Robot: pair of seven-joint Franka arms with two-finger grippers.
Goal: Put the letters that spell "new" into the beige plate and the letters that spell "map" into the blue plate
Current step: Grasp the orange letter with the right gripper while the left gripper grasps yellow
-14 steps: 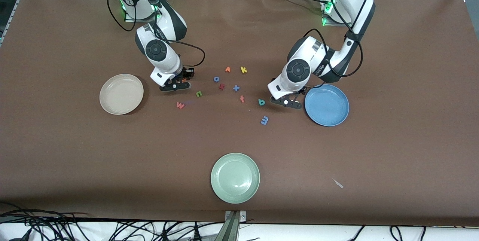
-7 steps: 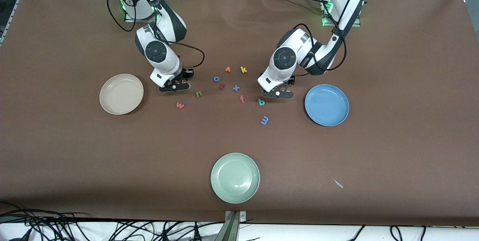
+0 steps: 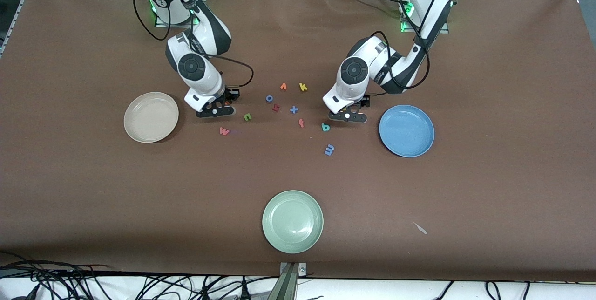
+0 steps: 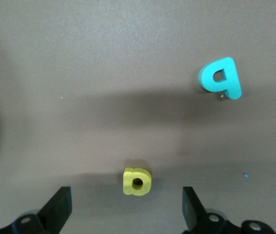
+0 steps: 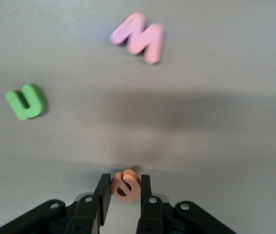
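My right gripper (image 3: 215, 112) (image 5: 124, 182) sits low at the table between the beige plate (image 3: 151, 117) and the letters, shut on the orange "e" (image 5: 125, 187). The green "n" (image 3: 247, 116) (image 5: 26, 102) and pink "w" (image 3: 224, 131) (image 5: 138, 39) lie close by. My left gripper (image 3: 347, 116) (image 4: 126, 207) is open and hangs low over the yellow "a" (image 4: 137, 181), which lies between its fingers without touching them. The teal "p" (image 3: 325, 126) (image 4: 220, 78) and blue "m" (image 3: 329, 150) lie nearer the front camera. The blue plate (image 3: 406, 131) holds nothing.
Other letters are scattered between the arms: yellow "k" (image 3: 303, 87), orange "v" (image 3: 283, 86), blue "o" (image 3: 269, 98), a dark red letter (image 3: 275, 107), blue "x" (image 3: 294, 109), orange "f" (image 3: 301, 123). A pale green plate (image 3: 292, 221) sits near the table's front edge.
My left gripper swung away from the blue plate's rim to over the yellow "a". The right gripper's fingers closed on the orange "e".
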